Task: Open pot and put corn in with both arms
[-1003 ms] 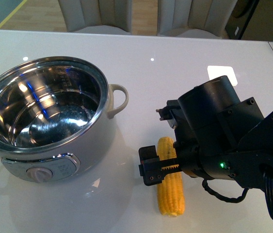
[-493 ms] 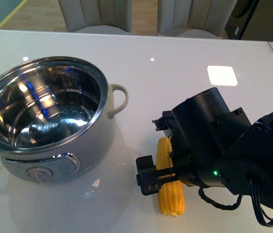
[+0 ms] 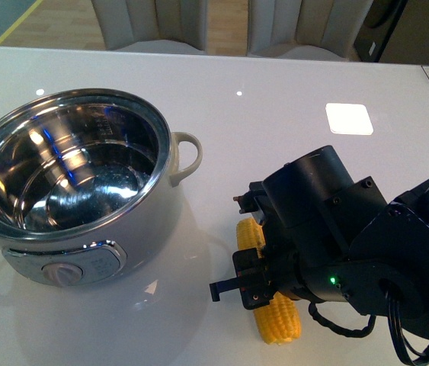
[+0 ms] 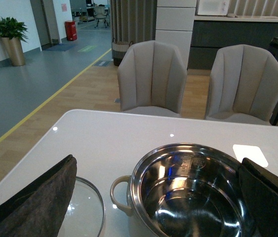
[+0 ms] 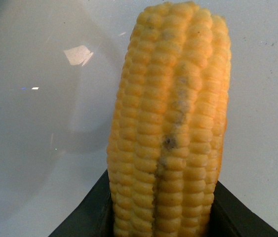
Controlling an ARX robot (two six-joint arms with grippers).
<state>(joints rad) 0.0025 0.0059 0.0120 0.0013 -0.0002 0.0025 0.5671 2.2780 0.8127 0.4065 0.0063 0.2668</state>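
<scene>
The glass lid [image 4: 87, 210] is lying flat on the desk [image 3: 290, 84], just left of the pot [image 3: 69, 179]. The pot is standing uncovered on the desk's left side, its dial facing near. The left hand [image 4: 157, 165] is hanging over the pot's near side with its fingers [image 4: 35, 202] spread wide, gripping nothing. Right of the pot and apart from it, the corn [image 3: 279, 324] is pointing near-to-far by the desk's near edge. The right hand [image 3: 262, 284] is pinching the cob between its two fingers. Whether the cob is touching the desk I cannot tell.
</scene>
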